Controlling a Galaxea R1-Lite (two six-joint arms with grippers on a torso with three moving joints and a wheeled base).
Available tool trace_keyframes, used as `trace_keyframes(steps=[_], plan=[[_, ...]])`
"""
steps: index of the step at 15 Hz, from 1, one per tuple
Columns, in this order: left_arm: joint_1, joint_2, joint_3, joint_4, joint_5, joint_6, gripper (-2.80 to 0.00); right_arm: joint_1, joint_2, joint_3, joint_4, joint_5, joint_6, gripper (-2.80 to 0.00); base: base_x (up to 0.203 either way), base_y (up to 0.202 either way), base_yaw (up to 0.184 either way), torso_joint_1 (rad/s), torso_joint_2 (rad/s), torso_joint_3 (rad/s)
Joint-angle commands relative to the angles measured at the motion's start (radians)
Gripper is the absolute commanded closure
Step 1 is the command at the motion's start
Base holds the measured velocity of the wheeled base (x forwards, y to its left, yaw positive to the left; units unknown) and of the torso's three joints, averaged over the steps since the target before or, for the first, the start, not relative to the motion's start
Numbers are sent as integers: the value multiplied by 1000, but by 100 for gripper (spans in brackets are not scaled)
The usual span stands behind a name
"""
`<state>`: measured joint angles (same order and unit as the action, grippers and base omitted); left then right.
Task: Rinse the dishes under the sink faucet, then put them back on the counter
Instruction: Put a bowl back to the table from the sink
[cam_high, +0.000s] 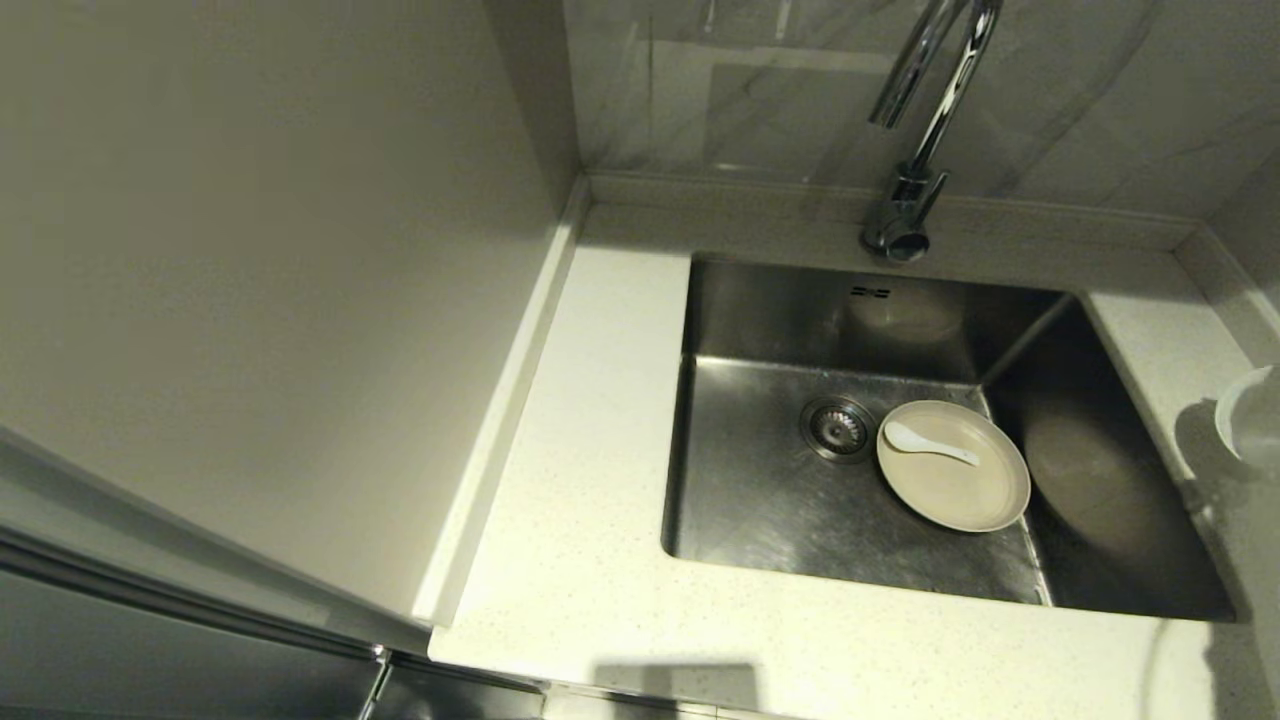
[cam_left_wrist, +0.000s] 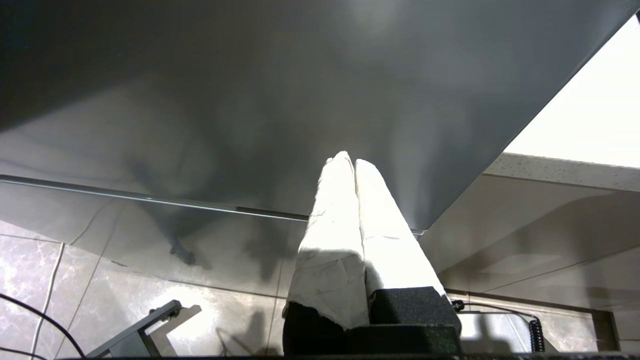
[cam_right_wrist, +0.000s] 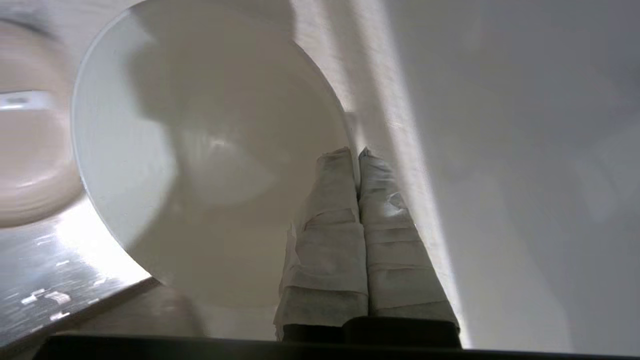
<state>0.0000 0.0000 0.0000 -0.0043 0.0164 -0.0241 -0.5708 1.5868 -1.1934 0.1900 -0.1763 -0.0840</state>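
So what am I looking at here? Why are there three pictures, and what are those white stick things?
It is a robot with two arms, washing up. One camera on its head looks down at the sink, where a plate lies with a spoon on it, beside the drain. The other two cameras sit on its wrists. The white sticks are its padded jaws. The left gripper is shut, holding nothing, down beside the cabinet. The right gripper pinches the rim of a white bowl above the counter.

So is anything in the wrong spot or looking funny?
Nothing is broken or spilled. The plate lies in the sink with the spoon on it, not under the faucet. The right gripper pinches the bowl by its rim.
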Motion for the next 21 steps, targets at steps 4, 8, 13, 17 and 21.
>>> trace_keyframes(steps=[4,8,13,17,21], plan=[[0,-3,0,0,0,0,0,42,20,24,-1,-3,4,0,0,0,0,0,0,0],[0,-3,0,0,0,0,0,42,39,43,-3,-7,3,0,0,0,0,0,0,0],[0,-3,0,0,0,0,0,42,52,46,-4,-32,1,0,0,0,0,0,0,0],[0,-3,0,0,0,0,0,42,50,28,-9,-31,0,-280,0,0,0,0,0,0],[0,-3,0,0,0,0,0,52,43,-31,-14,-29,0,-280,0,0,0,0,0,0]])
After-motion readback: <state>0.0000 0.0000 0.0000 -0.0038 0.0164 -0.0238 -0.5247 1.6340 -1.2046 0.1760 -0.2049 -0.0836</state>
